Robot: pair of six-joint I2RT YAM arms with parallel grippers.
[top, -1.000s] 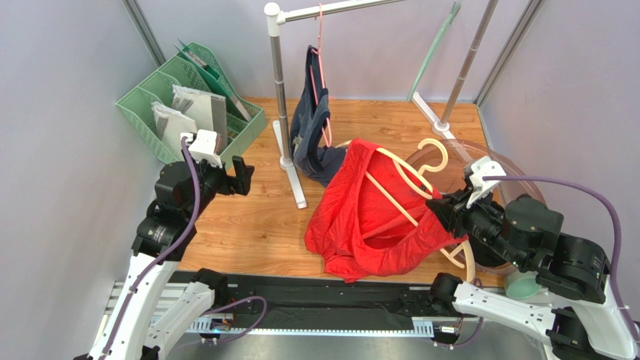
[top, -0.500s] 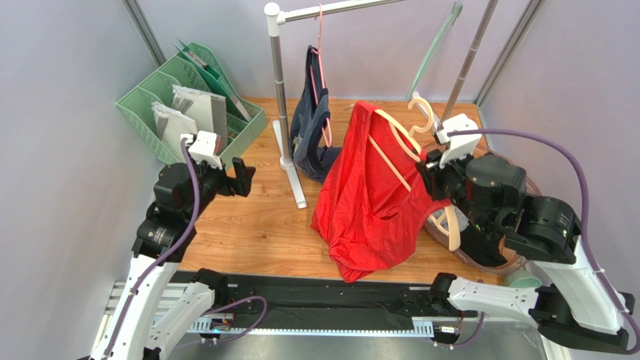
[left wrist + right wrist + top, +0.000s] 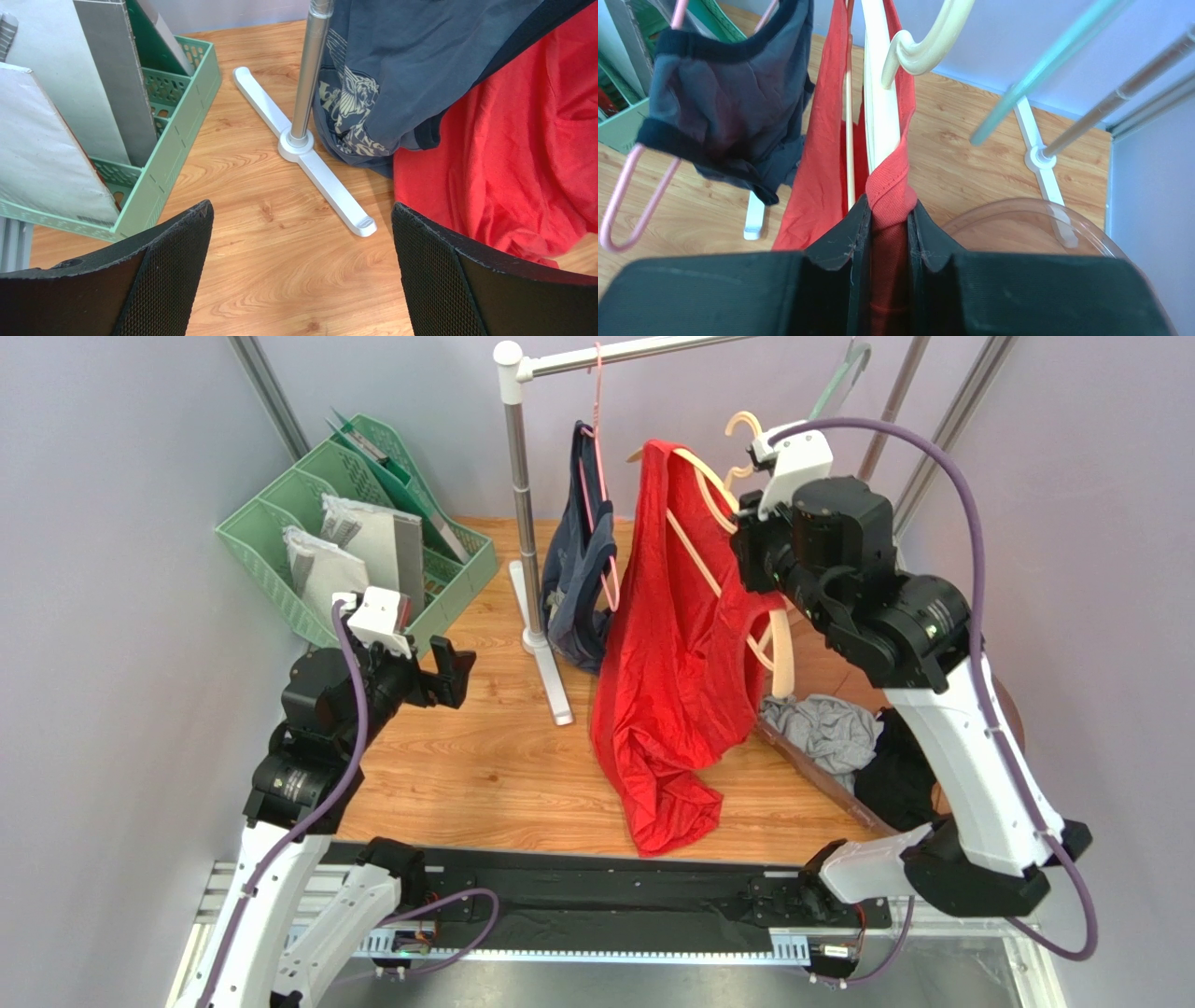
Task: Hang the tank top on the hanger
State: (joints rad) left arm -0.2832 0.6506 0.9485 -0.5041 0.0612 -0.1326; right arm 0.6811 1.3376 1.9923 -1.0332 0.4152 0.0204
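The right jaws pinch the tank top [image 3: 889,185] where its strap wraps the hanger [image 3: 877,105], and both rise straight out from between them. The tank top hangs high, its hem reaching the worktop [image 3: 477,742]. The left jaws stand spread above the worktop.
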